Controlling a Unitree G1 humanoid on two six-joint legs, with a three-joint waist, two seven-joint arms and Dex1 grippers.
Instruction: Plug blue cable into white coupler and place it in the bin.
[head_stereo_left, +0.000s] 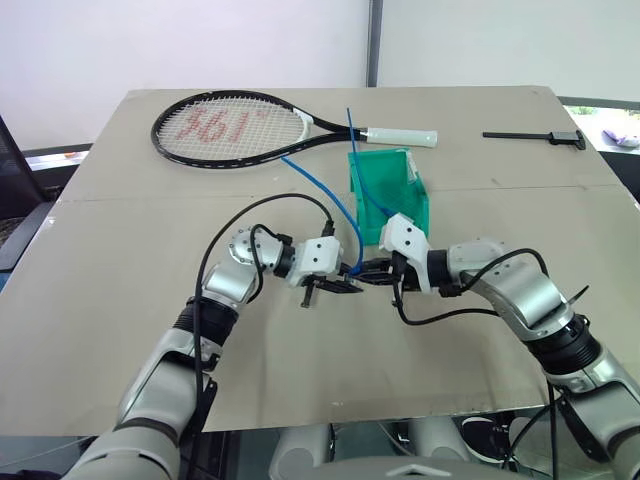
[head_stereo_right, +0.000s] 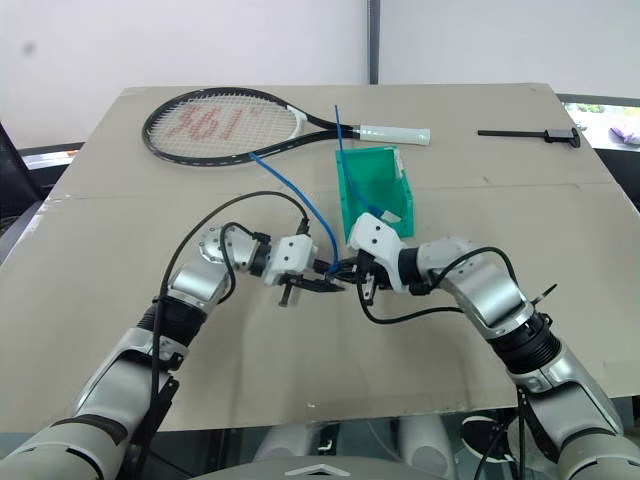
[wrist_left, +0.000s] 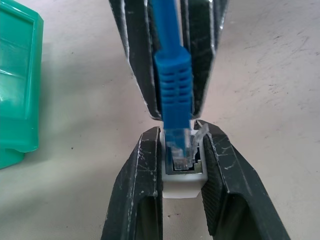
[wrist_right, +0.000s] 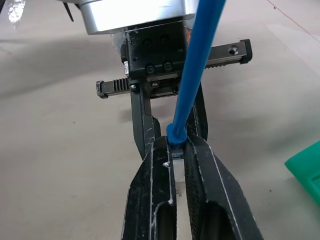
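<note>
Meeting tip to tip at the bin's (head_stereo_left: 372, 170) six o'clock, the left gripper (wrist_left: 182, 165) clamped the white coupler (wrist_left: 183, 186) socket-up, so the right gripper (wrist_right: 178, 150), pinching the blue cable (wrist_left: 172, 90), could seat its plug.

You see a bright blue cable (wrist_left: 172, 85) with a clear plug, a white coupler (wrist_left: 183, 186), a green bin (head_stereo_left: 388, 190), a black racket (head_stereo_left: 235, 127) with red marks on its strings, and a beige tabletop (head_stereo_left: 120, 260).

Beige table (head_stereo_left: 120, 300), white wall (head_stereo_left: 200, 40) behind, grey vertical post (head_stereo_left: 375, 40)
</note>
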